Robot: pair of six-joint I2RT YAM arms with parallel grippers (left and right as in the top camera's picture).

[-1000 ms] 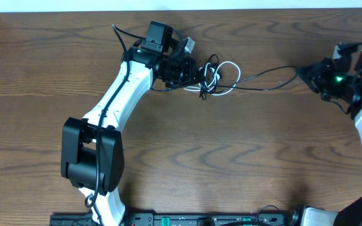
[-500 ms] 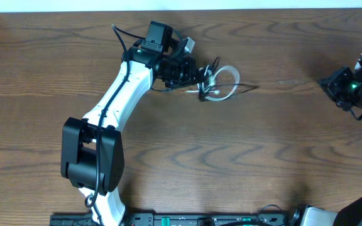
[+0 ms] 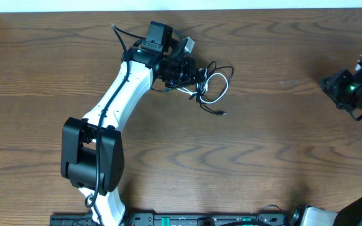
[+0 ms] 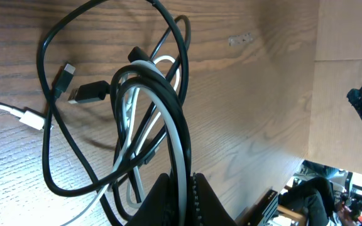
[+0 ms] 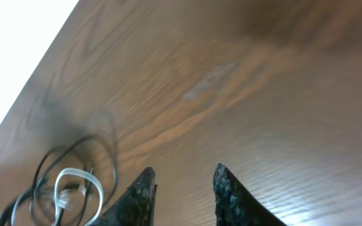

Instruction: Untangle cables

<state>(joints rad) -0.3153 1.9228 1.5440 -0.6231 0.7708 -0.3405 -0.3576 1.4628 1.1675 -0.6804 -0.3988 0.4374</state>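
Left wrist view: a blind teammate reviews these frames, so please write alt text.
The left gripper pinches a black cable and a white cable, whose tangled loops hang above the wooden table; a black USB plug and a white plug are at left.

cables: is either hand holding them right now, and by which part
The left hand is shut on the cables, pinching black and white strands together mid-tangle, not at the plugs. The right hand is open and empty.

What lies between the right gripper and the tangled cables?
Between the right gripper and the tangled black and white cables lies only bare brown wooden table, no cord spanning it; the overhead view shows this.
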